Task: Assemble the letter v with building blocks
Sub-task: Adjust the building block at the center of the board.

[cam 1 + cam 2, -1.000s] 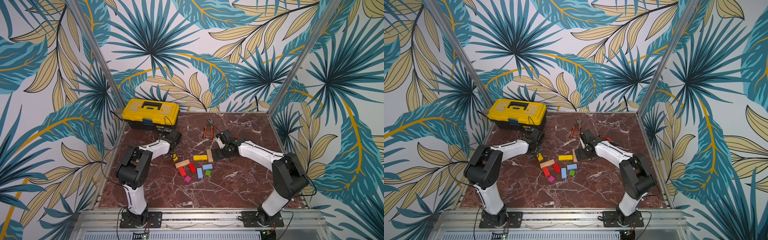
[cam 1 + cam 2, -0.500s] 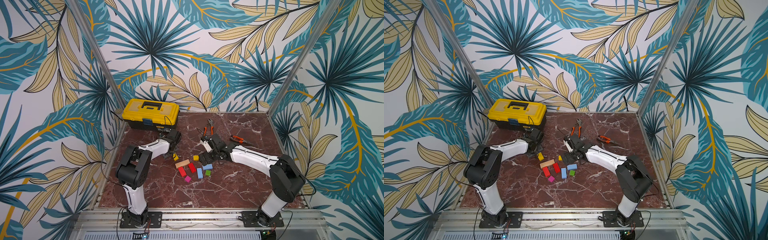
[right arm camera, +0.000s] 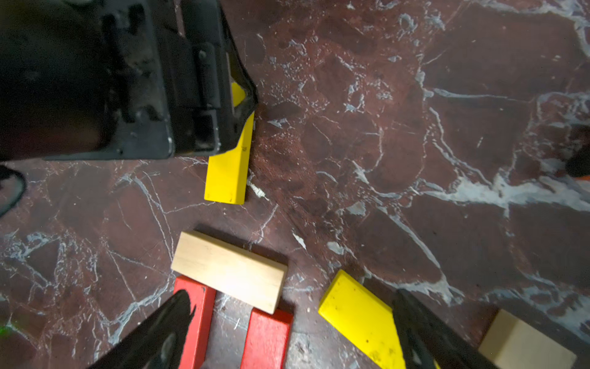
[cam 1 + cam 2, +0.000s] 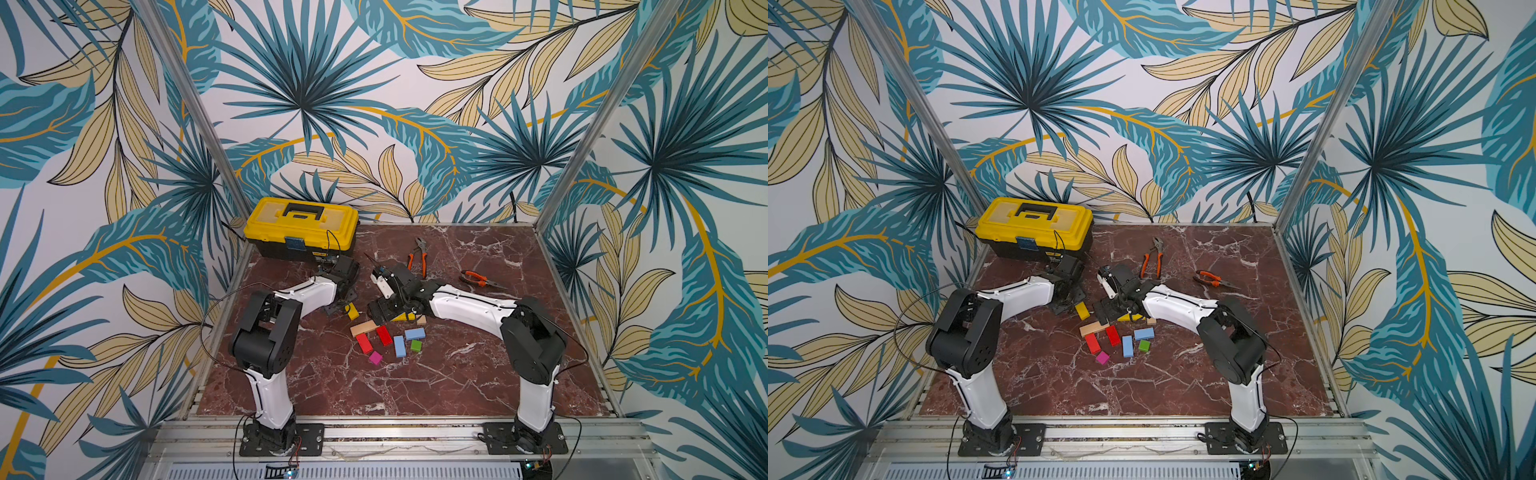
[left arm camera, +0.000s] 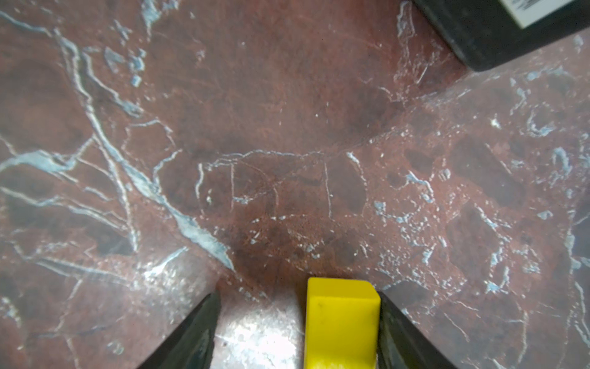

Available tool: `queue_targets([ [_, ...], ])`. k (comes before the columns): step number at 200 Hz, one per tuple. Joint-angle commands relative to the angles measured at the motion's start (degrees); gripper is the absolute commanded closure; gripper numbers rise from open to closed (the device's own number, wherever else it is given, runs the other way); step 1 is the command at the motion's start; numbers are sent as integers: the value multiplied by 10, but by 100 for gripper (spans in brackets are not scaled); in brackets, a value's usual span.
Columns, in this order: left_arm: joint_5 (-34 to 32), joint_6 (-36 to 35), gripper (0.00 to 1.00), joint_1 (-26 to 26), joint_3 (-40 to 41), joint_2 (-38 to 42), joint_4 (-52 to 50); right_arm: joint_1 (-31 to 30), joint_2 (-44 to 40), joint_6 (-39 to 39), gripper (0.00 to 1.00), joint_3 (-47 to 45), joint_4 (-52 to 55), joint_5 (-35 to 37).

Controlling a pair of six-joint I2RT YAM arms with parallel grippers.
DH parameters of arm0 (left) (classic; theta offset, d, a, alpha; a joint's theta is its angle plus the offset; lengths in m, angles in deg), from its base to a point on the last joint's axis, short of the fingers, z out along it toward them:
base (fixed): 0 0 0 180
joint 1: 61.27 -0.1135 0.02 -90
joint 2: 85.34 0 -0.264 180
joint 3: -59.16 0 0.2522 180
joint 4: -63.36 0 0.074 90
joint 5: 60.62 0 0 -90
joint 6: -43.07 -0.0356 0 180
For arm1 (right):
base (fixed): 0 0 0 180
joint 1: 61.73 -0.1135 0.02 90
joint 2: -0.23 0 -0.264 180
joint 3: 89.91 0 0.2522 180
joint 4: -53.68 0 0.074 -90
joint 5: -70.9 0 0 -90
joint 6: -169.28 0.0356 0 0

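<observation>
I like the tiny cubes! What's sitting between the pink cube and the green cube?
A light-blue block lies between the pink cube and the green cube, seen in both top views.

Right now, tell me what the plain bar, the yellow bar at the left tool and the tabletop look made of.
Plain bar: bare wood, matte; faint grain, pale tan.
Yellow bar: likely painted wood; smooth opaque coat, small marks.
Tabletop: marble look, red-brown with white veins, glossy glare; stone or printed laminate, cannot tell.

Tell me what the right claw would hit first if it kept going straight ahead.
Probably the plain-wood bar, lying just ahead of the open right claw; depth is unclear, so a red block might come first.
</observation>
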Motion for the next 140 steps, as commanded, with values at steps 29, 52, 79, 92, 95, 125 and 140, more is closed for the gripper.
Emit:
queue_targets([
  [29,20,-12,22,-6,-10,1,-11,-2,42,16,1,43,40,-8],
  [52,22,-10,21,-7,-8,1,-11,-2,61,23,1,64,53,-7],
  [79,21,-10,20,-6,-9,6,-11,-2,84,37,1,87,66,-12],
  [92,22,-11,20,-6,-10,7,-11,-2,94,44,1,98,72,-15],
  [95,22,-11,19,-7,-10,6,-11,-2,96,47,1,100,73,-18],
  [125,35,-8,19,-16,-12,2,-10,-2,103,69,1,102,64,-33],
  [140,42,-6,19,-20,-12,0,-10,-2,106,86,1,99,54,-45],
])
